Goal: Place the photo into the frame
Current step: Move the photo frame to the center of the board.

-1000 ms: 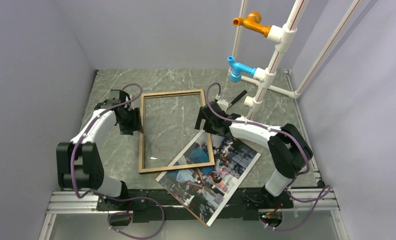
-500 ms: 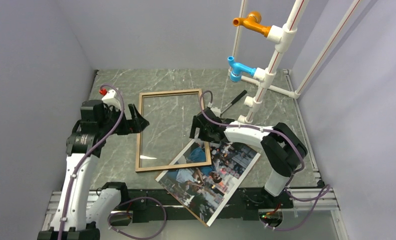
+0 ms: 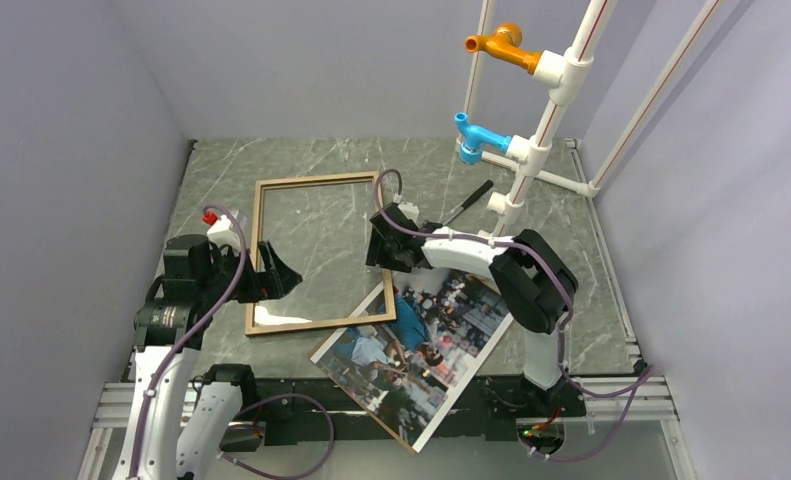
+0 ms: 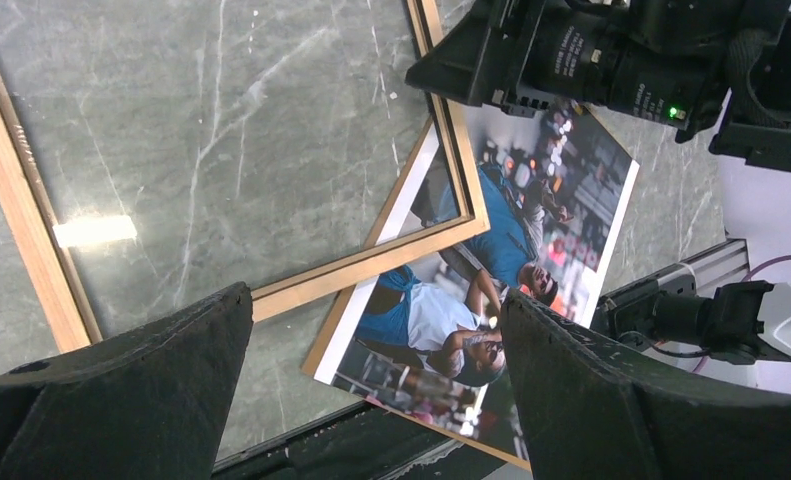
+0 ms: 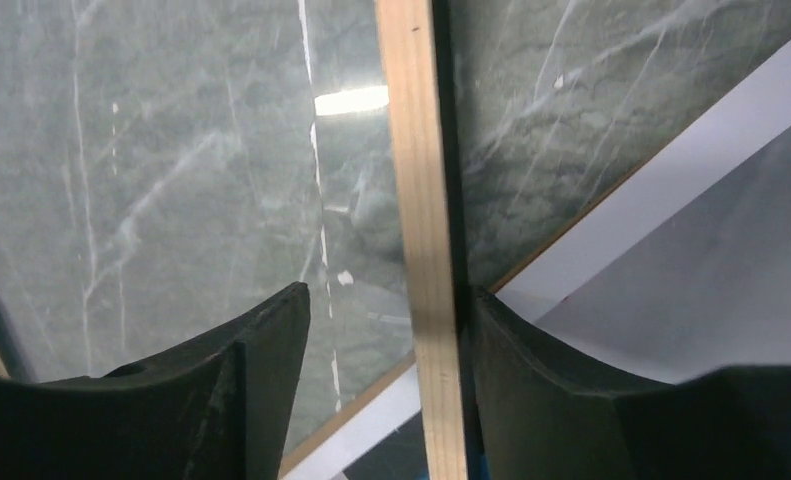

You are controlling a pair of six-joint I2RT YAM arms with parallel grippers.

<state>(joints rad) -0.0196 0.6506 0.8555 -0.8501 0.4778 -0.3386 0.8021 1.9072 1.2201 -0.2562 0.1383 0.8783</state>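
Grey-green marbled worktop [image 3: 301, 155] carries it all. Nearest me, at the near edge and right of the middle, the photo [image 3: 441, 350] lies face up and skewed, with one corner poking out past that edge.

A little further in, over the near left part of the worktop, the left gripper [image 3: 279, 272] is held up off the surface above the frame's left rail. Its fingers [image 4: 151, 390] are spread wide, with nothing between them.

The frame [image 3: 316, 179] lies flat, left of the middle, brown wood side up and slightly turned. Its near right corner rests on top of the photo's far left corner, and the print shows through the opening there. A glint of light sits by its near left corner.

At the frame's right rail, the right gripper [image 3: 381, 245] straddles the wood. In its own wrist view one finger [image 5: 531, 360] sits against the rail while the other stands off with a gap, so the jaws are apart, not clamped.

In the far right corner stands a white pipe stand [image 3: 531, 150] carrying a blue fitting [image 3: 476, 138] and, higher up, an orange fitting [image 3: 496, 45]. A black stick [image 3: 471, 200] lies near its foot.
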